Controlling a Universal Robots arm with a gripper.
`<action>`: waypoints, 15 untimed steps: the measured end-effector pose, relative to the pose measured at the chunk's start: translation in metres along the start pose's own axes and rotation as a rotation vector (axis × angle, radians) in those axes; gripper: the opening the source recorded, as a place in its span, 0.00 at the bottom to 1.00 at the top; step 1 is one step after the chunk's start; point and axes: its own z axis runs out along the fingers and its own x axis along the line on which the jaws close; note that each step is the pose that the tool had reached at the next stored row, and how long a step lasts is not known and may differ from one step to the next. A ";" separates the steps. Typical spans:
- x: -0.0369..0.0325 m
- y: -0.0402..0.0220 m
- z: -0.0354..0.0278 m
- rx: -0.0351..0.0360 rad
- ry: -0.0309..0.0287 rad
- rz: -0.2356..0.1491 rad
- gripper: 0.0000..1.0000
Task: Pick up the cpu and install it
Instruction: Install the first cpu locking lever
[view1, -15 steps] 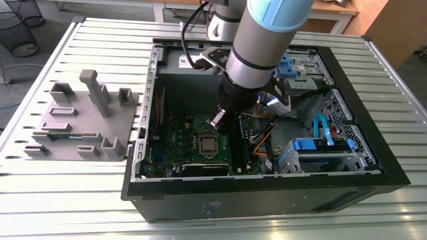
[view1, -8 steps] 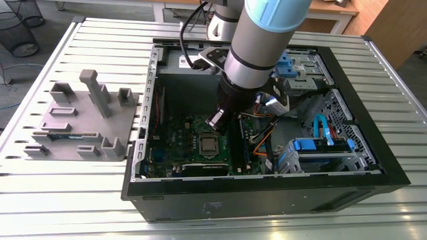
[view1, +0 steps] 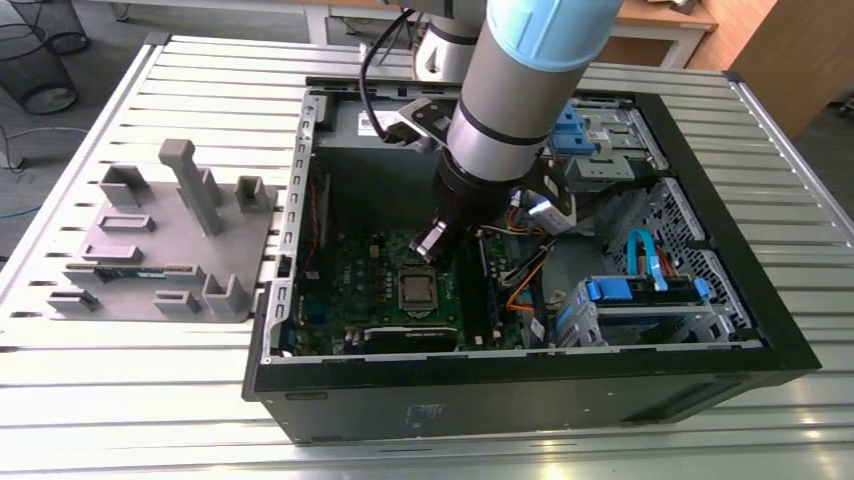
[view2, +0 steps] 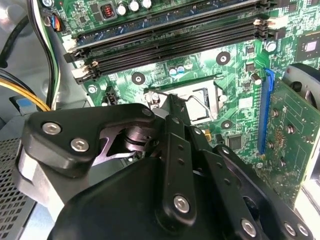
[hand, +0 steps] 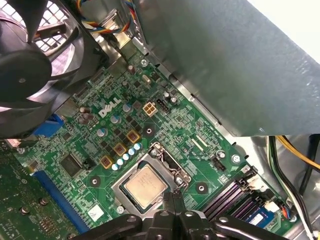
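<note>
The robot arm (view1: 521, 90) reaches down into the open computer case (view1: 534, 385), which lies on the table (view1: 134, 400). The hand (view1: 430, 240) hangs just above the green board (view1: 347, 270) inside the case. In the first wrist view, its two fingers (hand: 165, 212) are closed together with nothing between them.

The cpu (view1: 418, 290) is not in the hand. It lies flat in its square socket on the green board, with a metal frame around it. In the exterior view it is just nearer to the camera than the tip of the hand. In the first wrist view the cpu (hand: 145, 186) shows its shiny silver top right beside the fingertips, but they are not touching it.

Long black slots (view2: 170, 40) run across the board near the socket. A black fan (hand: 30, 65) sits at one edge of the board. On the table, on the exterior view's left of the case, stands a grey holder block (view1: 160, 250).
</note>
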 end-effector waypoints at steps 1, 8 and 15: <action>-0.0001 -0.0001 0.0005 0.0008 0.0008 0.000 0.11; -0.0002 -0.0004 0.0032 0.0083 0.0089 0.002 0.11; -0.0001 -0.0007 0.0042 0.0148 0.0162 0.022 0.11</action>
